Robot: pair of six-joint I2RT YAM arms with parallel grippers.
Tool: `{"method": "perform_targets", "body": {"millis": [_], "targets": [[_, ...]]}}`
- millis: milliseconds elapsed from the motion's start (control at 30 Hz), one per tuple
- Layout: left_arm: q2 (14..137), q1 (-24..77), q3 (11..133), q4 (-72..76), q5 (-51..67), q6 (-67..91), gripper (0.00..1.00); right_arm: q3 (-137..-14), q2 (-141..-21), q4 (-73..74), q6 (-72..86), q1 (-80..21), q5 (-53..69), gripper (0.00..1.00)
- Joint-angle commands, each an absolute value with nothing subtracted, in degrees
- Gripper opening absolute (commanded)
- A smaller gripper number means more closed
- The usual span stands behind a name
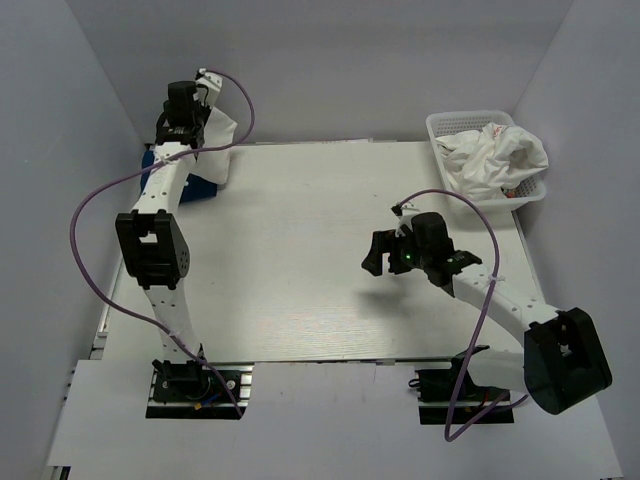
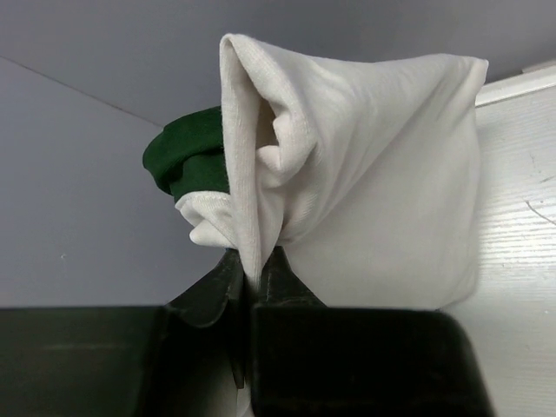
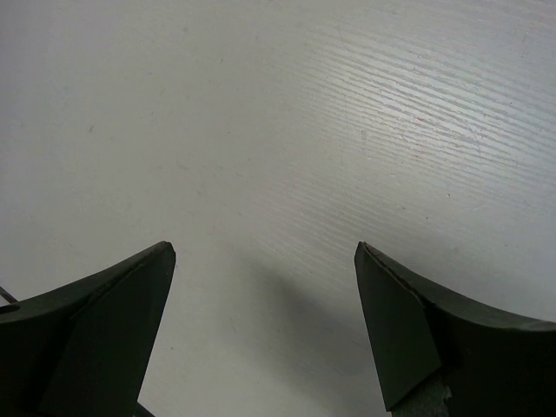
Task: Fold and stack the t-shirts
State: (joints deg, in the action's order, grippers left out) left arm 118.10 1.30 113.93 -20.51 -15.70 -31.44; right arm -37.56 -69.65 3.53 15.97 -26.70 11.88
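My left gripper (image 2: 256,271) is shut on a fold of a white t-shirt (image 2: 365,165) whose dark green sleeve (image 2: 187,156) shows behind. In the top view this folded shirt (image 1: 220,138) hangs from the left gripper (image 1: 203,122) over the table's far left corner, above a dark blue t-shirt (image 1: 200,188) lying there. More white t-shirts (image 1: 495,155) are crumpled in the basket at the far right. My right gripper (image 3: 265,252) is open over bare table, nothing between its fingers; the top view shows the right gripper (image 1: 377,255) right of the table's middle.
The white lattice basket (image 1: 440,125) stands at the far right corner. Grey walls close in the left, back and right sides. The white table top (image 1: 300,250) lies between the arms. A purple cable (image 1: 90,210) loops off the left arm.
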Motion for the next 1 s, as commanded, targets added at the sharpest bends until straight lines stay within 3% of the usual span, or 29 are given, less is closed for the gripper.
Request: {"method": "perform_targets", "body": {"millis": [0,900,933,967], "targets": [[111.71,1.05,112.25,-17.06,-16.07,-31.38,0.00,-38.85,-70.49,2.72,15.03,-26.63,10.72,0.90],[127.97,-10.11,114.70,-4.31,-20.83,-32.43,0.00,-41.92,-75.32,6.07,14.41,-26.54,6.07,0.90],[128.93,-10.80,114.70,-3.61,-21.61,-32.43,0.04,-42.01,-75.84,6.24,14.33,-26.54,6.06,0.90],[129.81,-10.81,114.70,-3.08,-21.62,-32.43,0.13,-42.10,-76.28,6.15,14.24,-26.54,5.98,0.90]]}}
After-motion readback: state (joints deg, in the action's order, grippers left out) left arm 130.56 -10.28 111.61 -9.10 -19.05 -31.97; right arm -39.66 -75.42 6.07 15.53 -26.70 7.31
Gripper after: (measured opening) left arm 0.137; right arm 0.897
